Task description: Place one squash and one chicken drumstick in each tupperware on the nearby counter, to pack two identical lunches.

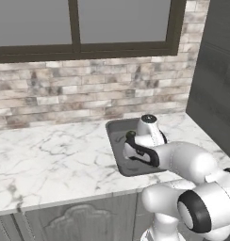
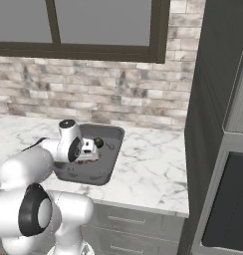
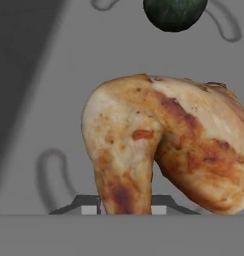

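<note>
two-finger gripper (image 3: 125, 210) pinching golden-tan chicken drumstick (image 3: 164, 145), over dark grey rectangular tray (image 1: 118, 162), round dark green squash (image 3: 174, 12) inside

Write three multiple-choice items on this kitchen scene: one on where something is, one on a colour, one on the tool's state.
1. Where is the round squash?
A. In the grey tray
B. On the bare counter
C. On the window sill

2. What colour is that squash?
A. Orange
B. Dark green
C. White

3. What is the tool doing?
A. Hanging open over the counter
B. Shut on the drumstick
C. Shut on the squash

Answers:
1 A, both base views show the squash inside the tray.
2 B, the hand view shows a dark green ball.
3 B, in the hand view the drumstick's narrow end sits between the fingertips, above the tray's floor.
</note>
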